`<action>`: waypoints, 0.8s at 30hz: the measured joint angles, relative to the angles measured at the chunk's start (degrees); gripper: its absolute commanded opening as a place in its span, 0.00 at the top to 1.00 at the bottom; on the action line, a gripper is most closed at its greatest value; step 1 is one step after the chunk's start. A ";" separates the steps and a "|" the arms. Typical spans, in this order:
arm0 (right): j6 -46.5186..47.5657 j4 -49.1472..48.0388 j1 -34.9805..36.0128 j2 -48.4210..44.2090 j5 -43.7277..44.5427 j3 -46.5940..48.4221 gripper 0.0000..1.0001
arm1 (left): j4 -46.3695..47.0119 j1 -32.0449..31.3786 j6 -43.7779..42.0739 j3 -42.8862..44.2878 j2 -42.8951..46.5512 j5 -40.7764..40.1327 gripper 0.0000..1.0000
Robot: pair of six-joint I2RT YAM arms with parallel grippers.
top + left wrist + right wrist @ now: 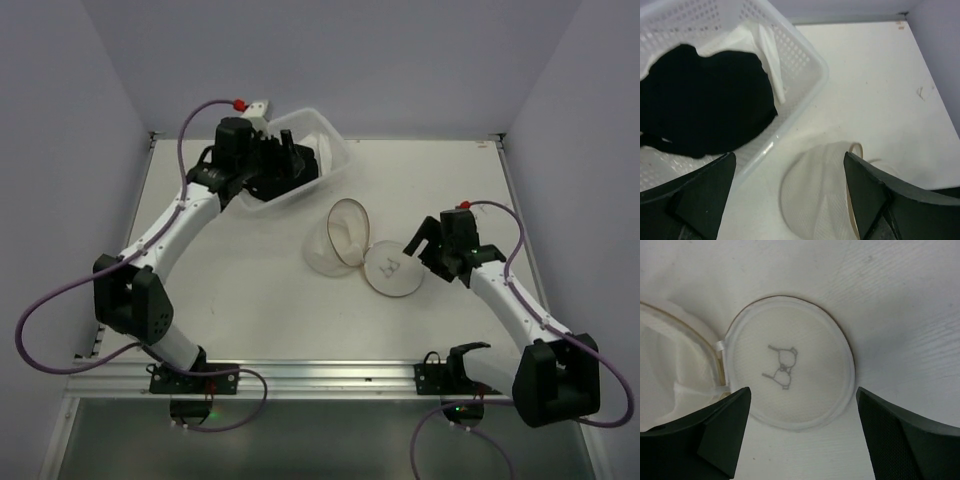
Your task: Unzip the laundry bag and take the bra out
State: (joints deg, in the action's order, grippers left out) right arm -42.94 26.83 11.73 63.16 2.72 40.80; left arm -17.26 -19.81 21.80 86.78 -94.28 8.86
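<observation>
The laundry bag (335, 245) lies unzipped at the table's middle, its round mesh body gaping open. Its flat lid (393, 270) with the bra drawing lies beside it on the right. The right wrist view shows the lid (790, 365) flat and the open body (670, 365) at the left. The black bra (705, 105) lies inside the white plastic basket (810, 60). My left gripper (789, 157) is open and empty, hovering over the basket's near edge with the bag's body (815, 195) below it. My right gripper (803, 390) is open and empty just above the lid.
The white basket (330, 150) stands at the back, left of centre, partly under my left gripper (290, 160). My right gripper (425, 240) is right of the bag. Walls enclose the table at the back and on both sides.
</observation>
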 measured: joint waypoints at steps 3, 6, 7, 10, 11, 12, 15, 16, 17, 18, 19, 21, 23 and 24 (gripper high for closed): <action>-2.05 0.48 -1.68 4.44 -0.39 -0.24 0.14 | -0.15 -2.56 0.76 -8.35 3.76 0.66 0.10; -3.82 0.92 -2.05 8.85 -0.85 -0.48 0.15 | -0.02 -6.05 2.73 -15.63 2.95 1.57 0.11; -4.44 1.01 -2.05 10.21 -1.01 -0.55 0.16 | 0.02 -7.15 3.43 -17.55 2.14 1.99 0.11; -5.86 1.09 -2.05 13.60 -1.68 -0.63 0.22 | 1.09 -9.29 5.86 -22.12 -0.42 2.71 0.12; -6.14 1.07 -2.05 14.53 -2.05 -0.63 0.25 | 1.36 -9.64 6.47 -22.91 -1.40 2.73 0.14; -6.45 1.05 -2.05 15.39 -2.47 -0.63 0.28 | 1.64 -9.90 7.06 -23.23 -2.40 2.64 0.15; -7.17 1.09 -2.05 17.29 -3.89 -0.55 0.35 | 3.72 -10.05 8.20 -23.80 -5.18 1.77 0.20; -7.28 0.87 -2.05 17.46 -4.04 -0.48 0.37 | 4.35 -10.05 8.44 -23.87 -6.03 1.51 0.23; -7.34 0.79 -2.05 17.59 -4.31 -0.42 0.42 | 5.09 -10.08 8.79 -23.93 -7.19 1.25 0.25; -7.30 0.81 -2.08 17.79 -4.66 -0.37 0.46 | 5.90 -10.12 9.16 -24.09 -8.41 1.03 0.28; -7.39 0.81 -2.08 18.08 -5.07 -0.35 0.49 | 6.60 -10.16 9.35 -24.48 -9.57 0.72 0.30; -7.23 0.87 -2.10 18.64 -5.57 -0.15 0.62 | 8.26 -10.10 10.08 -25.16 -10.82 0.44 0.37; -7.34 0.81 -2.10 19.28 -5.95 -0.04 0.72 | 10.03 -10.23 10.21 -25.66 -11.17 -0.59 0.46; -7.34 0.81 -2.10 19.58 -6.51 -0.02 0.82 | 10.64 -10.21 10.51 -25.81 -11.21 -0.68 0.49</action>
State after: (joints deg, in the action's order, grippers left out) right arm -50.28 27.64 9.63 82.74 -3.79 40.77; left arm -6.61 -30.02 32.32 60.97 -105.49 8.19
